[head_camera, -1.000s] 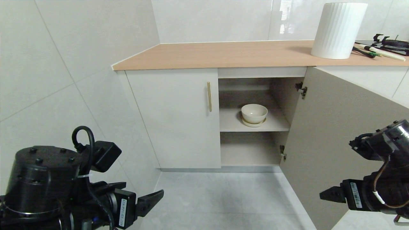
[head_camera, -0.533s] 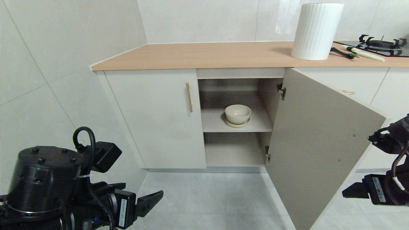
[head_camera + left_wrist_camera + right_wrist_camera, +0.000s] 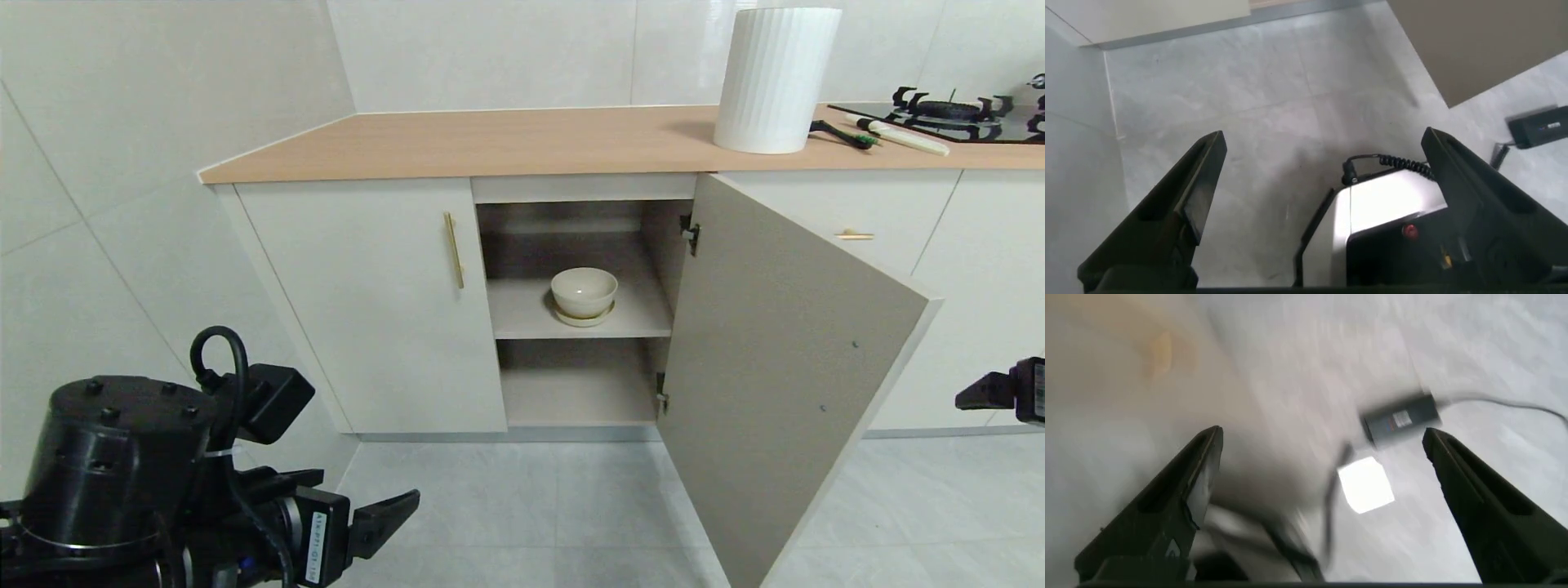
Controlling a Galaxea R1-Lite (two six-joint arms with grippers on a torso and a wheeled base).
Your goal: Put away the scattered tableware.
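It was a home kitchen: ahead of the left pincer [image 3: 390, 510] stood pale base cabinets [image 3: 367, 302] under a wooden countertop [image 3: 522, 139], one door [image 3: 775, 367] swung wide on a shelved bowl [image 3: 584, 290]; farther off to the pincer's right lay a gas hob [image 3: 947, 110], with glossy tiled walls [image 3: 490, 49] behind it all

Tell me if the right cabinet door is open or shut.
Open. The door stands swung out on its hinges, and the bowl on its plate shows on the upper shelf inside.
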